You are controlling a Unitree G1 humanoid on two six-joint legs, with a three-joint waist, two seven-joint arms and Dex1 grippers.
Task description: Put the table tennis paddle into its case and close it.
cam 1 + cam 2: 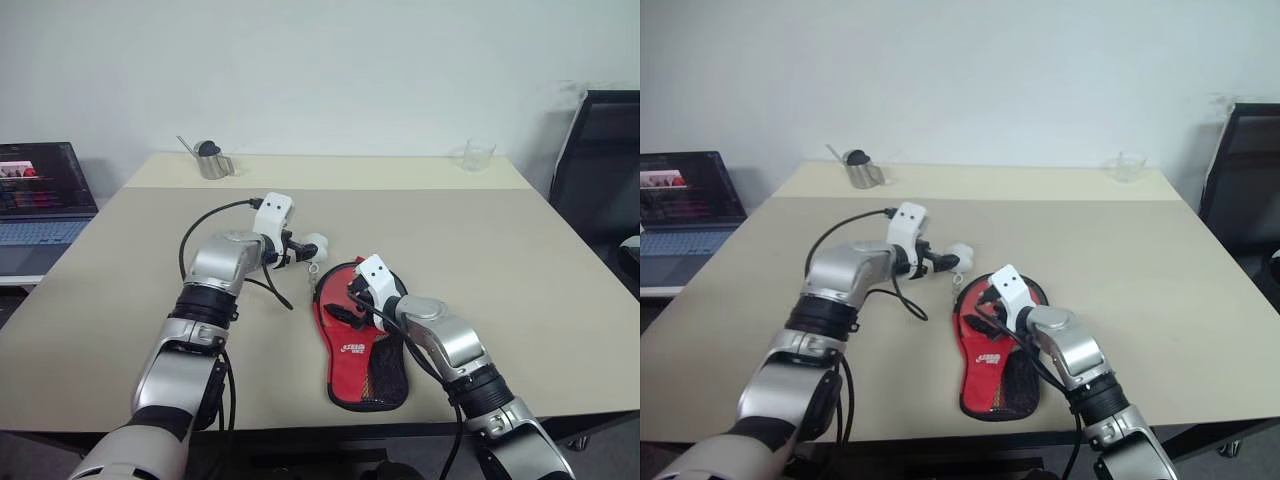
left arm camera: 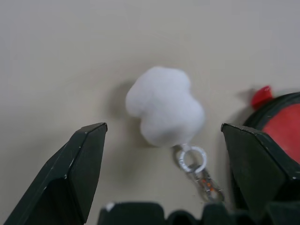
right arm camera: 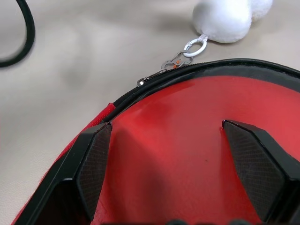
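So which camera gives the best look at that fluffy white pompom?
The left wrist view: the pompom sits large between the open left gripper, ring and clip visible. The right wrist view shows part of it; the head views show it small beside the case.

A laptop (image 1: 42,195) sits open at the left edge. On the table (image 1: 500,260), a metal cup (image 1: 212,162) stands upper left and a clear cup (image 1: 478,155) upper right. A black chair (image 1: 600,160) is at the right edge.

Office: laptop (image 1: 40,195), desk (image 1: 520,260), chair (image 1: 600,160)

The right pincer (image 1: 345,300) and arm cover part of the case (image 1: 352,362); whether the paddle lies inside cannot be told.
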